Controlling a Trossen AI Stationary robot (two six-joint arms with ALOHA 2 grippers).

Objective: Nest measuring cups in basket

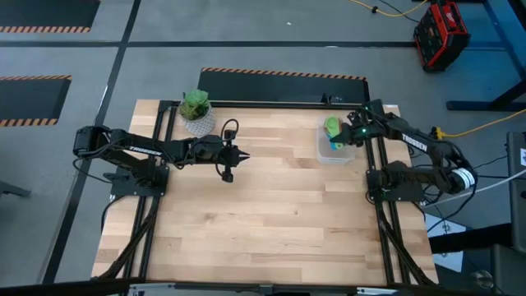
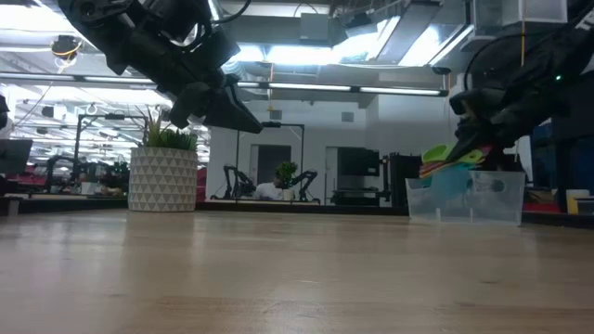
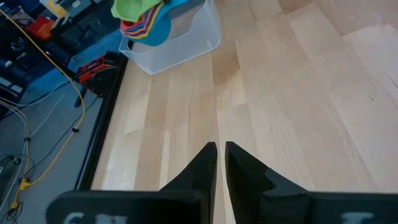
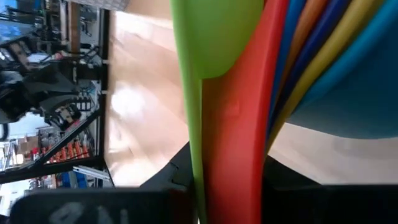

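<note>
Greenery sits at the far left edge of the bench (image 1: 246,205): a potted plant (image 1: 196,109) in a white patterned pot. Just beside it, toward the middle, the left claw (image 1: 244,154) hangs above bare wood with its fingers nearly together and nothing between them, pointing across toward the right side. Well apart from it, at the far right edge, stands the basket (image 1: 336,152), a clear tub. The measuring cups (image 1: 332,131) are stacked as one nested set, green on top, then red, orange, yellow and blue, tilted over the basket's rim. The right claw (image 1: 346,138) is clamped on their bundled handles, whose long axis runs straight back into its fingers. The right arm is plainly the nearer one; lowering the stack and letting go appears to be what remains.
</note>
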